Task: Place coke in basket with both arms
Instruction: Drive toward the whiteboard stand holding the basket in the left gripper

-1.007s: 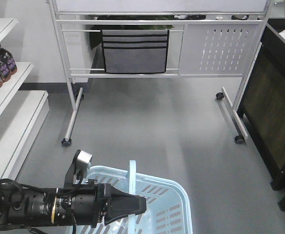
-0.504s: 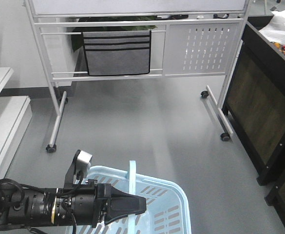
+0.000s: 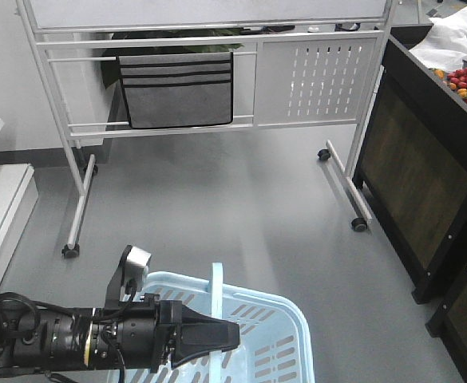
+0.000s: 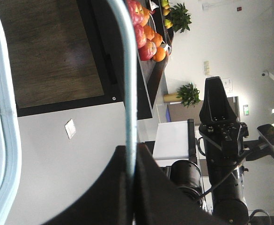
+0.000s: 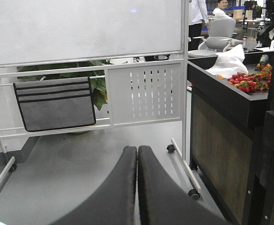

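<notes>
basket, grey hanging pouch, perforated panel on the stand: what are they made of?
Basket: likely moulded plastic, pale blue with a slight sheen and slots in the walls.
Grey pouch: looks like felt or fabric, matt, with black-trimmed pocket edges and a slight sag.
Perforated panel: probably painted sheet metal, flat and smooth, with neat rows of punched slots.

**Floor status**

Grey floor (image 3: 217, 199) was smooth with a dull sheen. Whiteboard stand (image 3: 317, 80) stood on it at the back, on black casters (image 3: 71, 250), with both foot rails running toward the camera. Dark wood-fronted counter (image 3: 409, 183) sat on it along the right edge, and the white shelf unit (image 3: 1, 207) base at left. Basket (image 3: 303, 331) at bottom edge: couldn't tell whether it touched the floor.
</notes>
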Available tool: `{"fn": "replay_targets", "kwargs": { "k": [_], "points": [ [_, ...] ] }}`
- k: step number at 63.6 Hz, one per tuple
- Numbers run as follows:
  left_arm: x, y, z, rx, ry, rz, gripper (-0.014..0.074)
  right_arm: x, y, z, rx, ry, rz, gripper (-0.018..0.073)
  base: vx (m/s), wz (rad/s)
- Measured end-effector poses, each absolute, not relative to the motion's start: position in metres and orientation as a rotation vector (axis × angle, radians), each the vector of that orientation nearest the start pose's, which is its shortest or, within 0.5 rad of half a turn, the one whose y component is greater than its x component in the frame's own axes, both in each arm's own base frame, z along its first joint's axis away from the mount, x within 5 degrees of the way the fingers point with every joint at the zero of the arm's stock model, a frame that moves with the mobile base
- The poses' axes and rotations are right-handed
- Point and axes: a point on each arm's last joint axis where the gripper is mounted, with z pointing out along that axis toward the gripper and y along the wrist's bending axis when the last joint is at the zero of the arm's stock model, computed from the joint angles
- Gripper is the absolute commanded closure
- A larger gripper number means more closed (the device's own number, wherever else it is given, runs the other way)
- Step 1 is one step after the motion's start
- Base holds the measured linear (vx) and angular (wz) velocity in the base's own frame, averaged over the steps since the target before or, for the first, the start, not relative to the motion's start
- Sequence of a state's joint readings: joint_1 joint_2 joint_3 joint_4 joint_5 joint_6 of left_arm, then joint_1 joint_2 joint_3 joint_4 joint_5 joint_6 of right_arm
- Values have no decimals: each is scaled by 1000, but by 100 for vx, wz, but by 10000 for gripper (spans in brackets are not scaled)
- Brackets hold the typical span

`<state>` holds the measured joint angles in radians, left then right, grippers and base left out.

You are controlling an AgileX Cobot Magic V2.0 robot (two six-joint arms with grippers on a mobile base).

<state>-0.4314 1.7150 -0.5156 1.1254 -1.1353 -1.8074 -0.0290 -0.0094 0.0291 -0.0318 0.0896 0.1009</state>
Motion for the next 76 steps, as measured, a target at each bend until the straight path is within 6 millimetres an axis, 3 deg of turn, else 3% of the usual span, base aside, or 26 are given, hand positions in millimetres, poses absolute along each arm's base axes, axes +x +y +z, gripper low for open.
{"fn": "replay_targets", "kwargs": {
  "k": [76],
  "points": [
    [204,-176,163,39,2288,-1833,603,57,-2,196,80,1591,29,568,10,2]
  ]
}}
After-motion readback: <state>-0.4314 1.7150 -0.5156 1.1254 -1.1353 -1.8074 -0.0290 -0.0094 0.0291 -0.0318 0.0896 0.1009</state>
